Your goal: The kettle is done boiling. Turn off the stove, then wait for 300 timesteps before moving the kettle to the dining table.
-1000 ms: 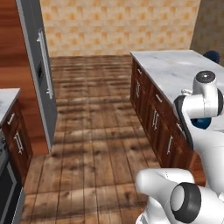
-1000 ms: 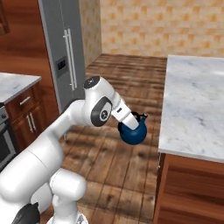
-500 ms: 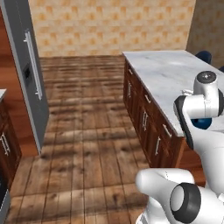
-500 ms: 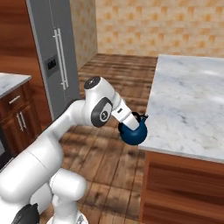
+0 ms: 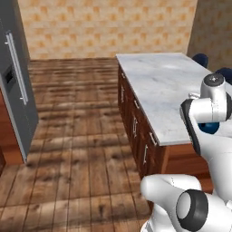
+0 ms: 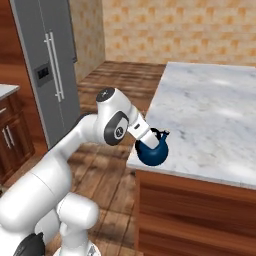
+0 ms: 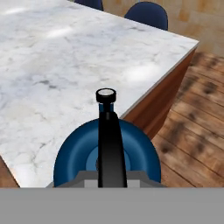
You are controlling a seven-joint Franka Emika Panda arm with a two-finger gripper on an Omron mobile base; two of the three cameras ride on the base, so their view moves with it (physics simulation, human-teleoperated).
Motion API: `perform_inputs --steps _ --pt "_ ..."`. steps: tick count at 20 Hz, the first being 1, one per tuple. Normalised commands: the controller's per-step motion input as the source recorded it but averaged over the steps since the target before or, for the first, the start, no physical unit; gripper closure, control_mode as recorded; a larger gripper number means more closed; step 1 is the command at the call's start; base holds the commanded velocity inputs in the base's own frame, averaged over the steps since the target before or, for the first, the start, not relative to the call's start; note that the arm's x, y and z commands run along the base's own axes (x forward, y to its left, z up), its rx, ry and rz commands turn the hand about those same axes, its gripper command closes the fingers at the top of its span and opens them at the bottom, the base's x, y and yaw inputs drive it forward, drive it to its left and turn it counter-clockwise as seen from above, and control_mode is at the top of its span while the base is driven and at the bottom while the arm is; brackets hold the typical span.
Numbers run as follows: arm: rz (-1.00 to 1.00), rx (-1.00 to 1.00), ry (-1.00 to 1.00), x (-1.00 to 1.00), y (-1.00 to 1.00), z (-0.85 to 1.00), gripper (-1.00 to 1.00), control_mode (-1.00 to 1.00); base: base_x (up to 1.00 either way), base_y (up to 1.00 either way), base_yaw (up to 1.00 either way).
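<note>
Kettle (image 6: 152, 152) in tool (image 6: 151, 137), over dining table (image 6: 210, 115) edge

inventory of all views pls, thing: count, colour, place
kettle: 1, dark blue with black handle, hanging from the gripper at the near corner of the table
table: 1, white-grey marble top on reddish-brown base with drawers, right of the arm
stools: 2, dark blue, at the table's far side
fridge: 1, grey with long handles, left wall
counter: 1, marble on wood cabinet, far left edge
floor: wood planks, brown
wall: tan patterned tiles, back
arm: 1, white with dark joints
gripper: 1, on the kettle's handle
</note>
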Motion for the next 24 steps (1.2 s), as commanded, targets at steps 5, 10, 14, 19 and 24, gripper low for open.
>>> perform_inputs --steps 5,10,14,19,24 --pt "0.00 0.00 0.00 0.00 0.00 0.00 1.00 1.00 0.24 -0.62 0.00" --pt "0.00 0.00 0.00 0.00 0.00 0.00 1.00 1.00 0.24 -0.61 0.00" --pt "0.00 0.00 0.00 0.00 0.00 0.00 1.00 1.00 0.24 -0.60 0.00" --pt "0.00 0.00 0.00 0.00 0.00 0.00 1.00 1.00 0.28 -0.61 0.00" --pt "0.00 0.00 0.00 0.00 0.00 0.00 1.00 1.00 0.33 -0.60 0.00"
